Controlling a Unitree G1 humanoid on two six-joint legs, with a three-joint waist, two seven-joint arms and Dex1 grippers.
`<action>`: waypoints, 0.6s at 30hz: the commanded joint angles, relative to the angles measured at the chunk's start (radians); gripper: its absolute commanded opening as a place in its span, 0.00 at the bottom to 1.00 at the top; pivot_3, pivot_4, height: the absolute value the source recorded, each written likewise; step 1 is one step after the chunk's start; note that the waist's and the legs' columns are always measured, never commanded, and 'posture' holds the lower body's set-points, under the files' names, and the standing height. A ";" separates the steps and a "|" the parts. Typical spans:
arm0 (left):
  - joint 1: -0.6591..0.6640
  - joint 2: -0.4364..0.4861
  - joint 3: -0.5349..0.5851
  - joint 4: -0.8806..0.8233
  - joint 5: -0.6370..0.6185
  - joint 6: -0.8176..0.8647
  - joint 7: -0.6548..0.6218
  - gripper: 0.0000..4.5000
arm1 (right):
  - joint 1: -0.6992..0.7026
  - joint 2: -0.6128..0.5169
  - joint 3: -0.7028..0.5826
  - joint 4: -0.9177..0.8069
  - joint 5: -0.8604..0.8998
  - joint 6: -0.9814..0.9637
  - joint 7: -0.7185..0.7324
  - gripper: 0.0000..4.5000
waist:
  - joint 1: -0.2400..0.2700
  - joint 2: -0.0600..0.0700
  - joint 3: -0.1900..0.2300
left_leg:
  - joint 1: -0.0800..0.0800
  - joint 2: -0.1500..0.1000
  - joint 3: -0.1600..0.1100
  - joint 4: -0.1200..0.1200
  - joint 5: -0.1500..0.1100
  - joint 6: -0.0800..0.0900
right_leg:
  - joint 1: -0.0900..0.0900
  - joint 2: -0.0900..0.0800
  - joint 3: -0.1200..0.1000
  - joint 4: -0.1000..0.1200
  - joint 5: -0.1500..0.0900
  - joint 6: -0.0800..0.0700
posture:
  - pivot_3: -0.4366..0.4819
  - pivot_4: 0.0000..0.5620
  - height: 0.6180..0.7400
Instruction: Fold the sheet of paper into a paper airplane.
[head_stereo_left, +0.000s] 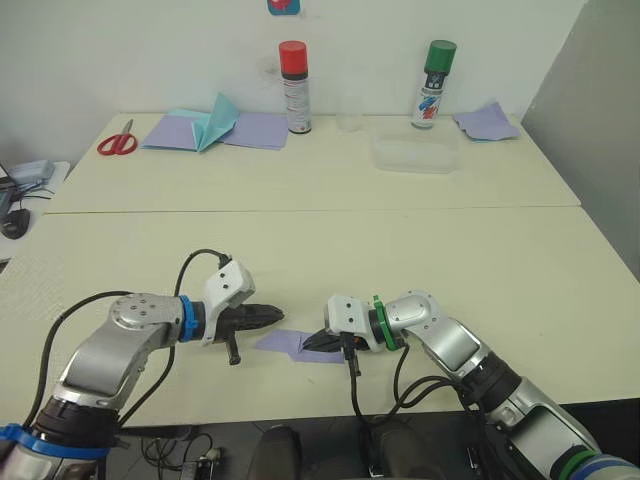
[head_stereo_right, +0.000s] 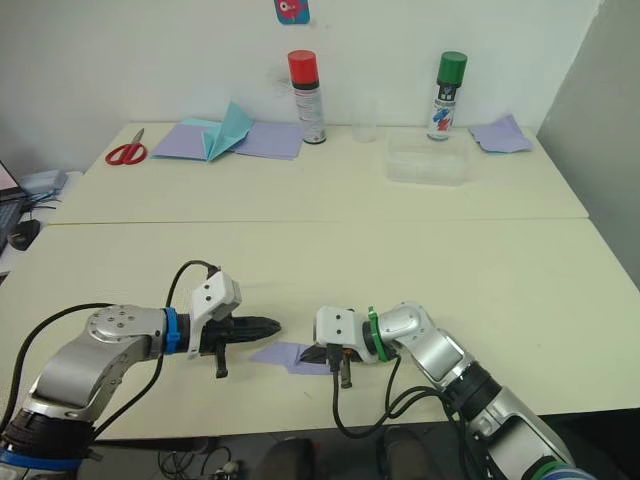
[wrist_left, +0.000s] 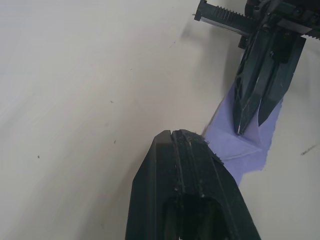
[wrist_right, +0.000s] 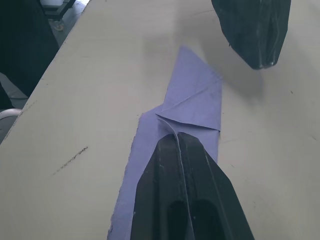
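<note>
The sheet of paper (head_stereo_left: 279, 342), lavender and folded into a narrow pointed strip with layered creased flaps, lies flat near the table's front edge. My right gripper (head_stereo_left: 308, 343) comes in from the right, low over the paper's right end. In the right wrist view the right gripper (wrist_right: 175, 136) is shut, with a raised crease of the paper (wrist_right: 197, 100) running into the seam between its fingers. My left gripper (head_stereo_left: 277, 314) is shut and holds nothing. It hovers just beyond the paper's far edge, pointing right, and its tip (wrist_left: 172, 134) stands beside the sheet (wrist_left: 235, 145).
At the back stand a red-capped spray can (head_stereo_left: 294, 88) and a green-capped can (head_stereo_left: 435, 85). There are also red scissors (head_stereo_left: 117, 143), a teal paper piece (head_stereo_left: 215, 122) on lavender sheets (head_stereo_left: 260, 130), a clear plastic box (head_stereo_left: 415, 155) and a lavender scrap (head_stereo_left: 487, 122). The table's front edge (head_stereo_left: 300, 415) is close.
</note>
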 joint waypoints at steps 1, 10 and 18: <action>0.017 -0.022 -0.029 -0.056 0.001 -0.003 0.020 0.00 | 0.001 -0.007 -0.003 0.017 -0.035 0.008 -0.002 0.00 | 0.000 0.000 0.000 | 0.000 0.000 0.000 0.000 0.000 0.000 | 0.000 0.000 0.000 0.000 0.000 0.000 | 0.48 0.27 1.00; 0.063 -0.019 -0.132 -0.010 0.117 -0.090 0.036 0.00 | 0.006 -0.020 -0.009 -0.006 -0.015 0.025 0.029 0.00 | 0.001 0.000 0.000 | 0.000 -0.001 0.000 0.000 0.000 0.000 | 0.001 0.000 0.001 0.000 0.000 0.000 | 0.48 0.27 1.00; 0.061 -0.026 -0.155 0.024 0.136 -0.117 0.023 0.00 | 0.023 -0.120 -0.057 -0.184 0.100 0.155 0.162 0.49 | 0.013 0.000 0.000 | 0.000 -0.001 0.000 0.000 0.000 0.000 | 0.001 -0.002 0.001 -0.001 0.000 0.000 | 0.48 0.27 1.00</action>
